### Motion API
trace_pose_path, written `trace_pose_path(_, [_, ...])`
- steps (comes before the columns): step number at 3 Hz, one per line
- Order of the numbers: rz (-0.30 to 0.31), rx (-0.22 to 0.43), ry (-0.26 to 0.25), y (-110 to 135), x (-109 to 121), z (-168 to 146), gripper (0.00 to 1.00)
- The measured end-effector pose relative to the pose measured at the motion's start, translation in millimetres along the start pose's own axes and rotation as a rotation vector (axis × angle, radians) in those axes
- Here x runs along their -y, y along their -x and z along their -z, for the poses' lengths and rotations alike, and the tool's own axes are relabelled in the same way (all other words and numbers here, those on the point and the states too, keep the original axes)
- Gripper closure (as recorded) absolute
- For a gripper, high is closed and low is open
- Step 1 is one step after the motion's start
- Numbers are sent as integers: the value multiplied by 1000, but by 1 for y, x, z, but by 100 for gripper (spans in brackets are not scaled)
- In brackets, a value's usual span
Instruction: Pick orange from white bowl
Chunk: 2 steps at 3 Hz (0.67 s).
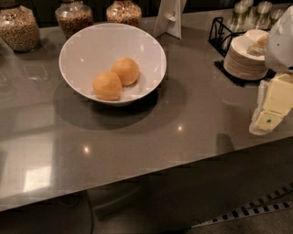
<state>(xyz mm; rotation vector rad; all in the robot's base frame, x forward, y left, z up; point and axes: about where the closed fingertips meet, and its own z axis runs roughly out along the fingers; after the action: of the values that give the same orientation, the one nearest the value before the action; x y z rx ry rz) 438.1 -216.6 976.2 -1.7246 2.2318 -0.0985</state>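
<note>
On the grey counter, which is glossy and shows some small reflections of lamps, stands one white bowl, wide and with sloping sides. Inside this bowl lie two round fruits of the same yellow-orange colour: the nearer orange and the farther orange. They touch each other and rest on the bottom of the bowl, a little toward its near side. The room is rather dark. Below the counter edge the floor is dim, and a strip of black and white stripes runs across it at the lower right.

Along the back of the counter I count three glass jars filled with brownish grains or nuts. Beside them stands one white upright card holder. At the back right there is one stack of small dishes in a black rack, and behind it some glass containers.

The gripper hangs at the right edge of the view, over the near right part of the counter, well apart from the white bowl and below the white arm. Whether it is released or clenched, I cannot tell
</note>
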Motion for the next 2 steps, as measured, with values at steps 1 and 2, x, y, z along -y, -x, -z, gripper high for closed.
trace_pose_path(1, [0, 0, 0, 0, 0, 0, 0])
trace_pose_path(2, [19, 45, -33, 8, 7, -1, 0])
